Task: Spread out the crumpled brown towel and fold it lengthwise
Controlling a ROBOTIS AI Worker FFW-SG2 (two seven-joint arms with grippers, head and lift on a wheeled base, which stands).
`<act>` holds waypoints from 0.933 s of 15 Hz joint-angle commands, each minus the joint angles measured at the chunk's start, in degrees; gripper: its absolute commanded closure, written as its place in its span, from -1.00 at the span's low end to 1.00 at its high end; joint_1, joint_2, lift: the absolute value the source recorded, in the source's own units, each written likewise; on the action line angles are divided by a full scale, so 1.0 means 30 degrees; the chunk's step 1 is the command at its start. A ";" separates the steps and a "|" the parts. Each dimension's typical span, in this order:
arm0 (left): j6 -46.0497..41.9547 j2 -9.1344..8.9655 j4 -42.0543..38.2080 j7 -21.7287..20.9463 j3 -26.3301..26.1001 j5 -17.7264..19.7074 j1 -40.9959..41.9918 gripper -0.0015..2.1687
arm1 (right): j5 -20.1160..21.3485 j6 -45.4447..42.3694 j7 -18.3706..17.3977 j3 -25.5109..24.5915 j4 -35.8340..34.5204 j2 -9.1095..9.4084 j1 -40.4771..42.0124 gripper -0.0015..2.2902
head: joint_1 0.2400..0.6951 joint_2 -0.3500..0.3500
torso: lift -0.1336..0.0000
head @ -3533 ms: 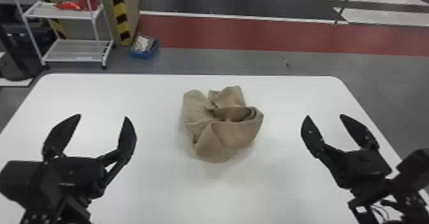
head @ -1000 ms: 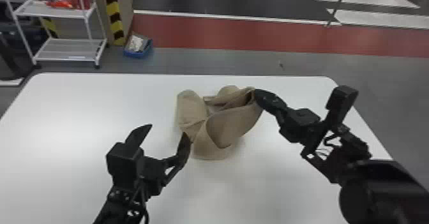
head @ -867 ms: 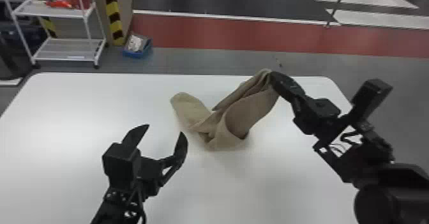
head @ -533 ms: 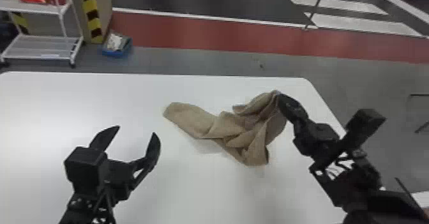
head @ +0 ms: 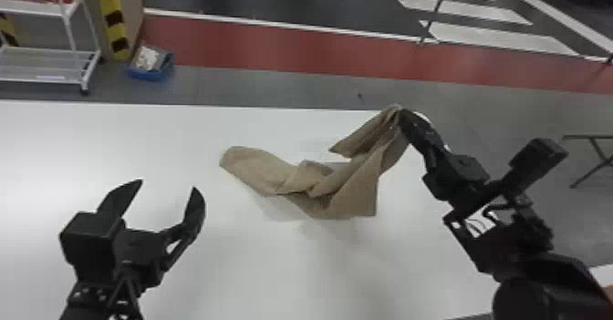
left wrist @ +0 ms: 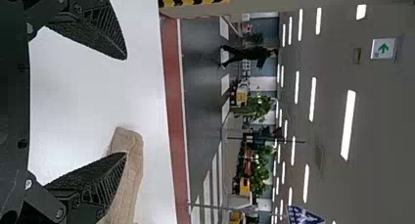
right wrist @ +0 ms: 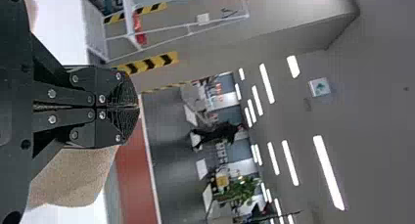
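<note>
In the head view my right gripper (head: 403,116) holds the top end of the brown towel (head: 344,187) up at the table's far right. From there the towel hangs down in folds, and its other part trails leftward over the table, bunched and creased. My right gripper (right wrist: 137,106) is closed in its wrist view, with brown cloth (right wrist: 73,175) beside the fingers. My left gripper (head: 168,187) stands open to the left of the towel, touching nothing. In the left wrist view, the towel (left wrist: 128,175) lies partly behind one finger of the open left gripper (left wrist: 126,106).
The white table (head: 91,150) spreads beneath both arms, its far edge running behind the towel. Beyond it on the floor are a wire shelf (head: 50,64) and a blue bin (head: 150,64). A dark table-like frame (head: 593,146) stands off to the right.
The head's view has swung toward the right. My right gripper took hold of the towel and drew it rightward, stretching out the bundle. My left gripper shifted inward from its first position, staying open.
</note>
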 commanded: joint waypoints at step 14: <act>-0.5522 -0.0017 0.0473 0.2575 0.3685 0.2150 0.0892 -0.81 | 0.3323 1.6744 1.5033 0.6545 1.0144 -0.0162 -1.0020 0.77 | 1.00 0.60 | -0.86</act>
